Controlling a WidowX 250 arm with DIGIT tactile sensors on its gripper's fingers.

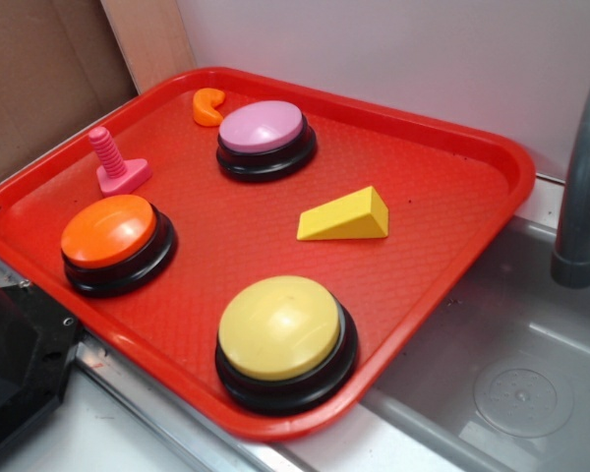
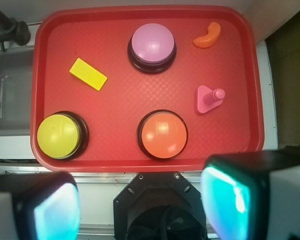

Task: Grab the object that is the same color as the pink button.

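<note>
6 pieces on a red tray [image 1: 452,138]: 3 dome buttons, 1 yellow wedge [image 1: 346,216], 1 orange curved piece [image 1: 208,106] and 1 small pink bolt [image 2: 208,98]. Only 1 match in colour for the pink button [image 2: 152,46], namely that bolt; much stronger in hue than the pale lilac dome, yet the sole pink piece among the small ones.

Seen from the wrist camera, sits to the right of the pink button and lower in the picture, well apart from it, with the orange curved piece right of the button and higher up. Touches nothing but the tray. Stands upright on a flat angular base in the outside view, ridged shaft pointing up, so the long axis runs vertical and meets the wrist camera nearly end on.

Claw [image 2: 142,202] spread wide and empty, 2 blurred fingers framing the bottom of the wrist picture. Hangs far below the pink button in that picture, back beyond the tray's near rim and high above it. Orange button [image 2: 162,135] between claw and pink button, almost on the centre line.

Judging from this: bolt ahead of the claw and off to its right, roughly in line with the right-hand finger. Calls for a shift forward and rightward, then a straight drop over the shaft. Risk of clipping the orange button on the way, or of tipping so slim a piece.
</note>
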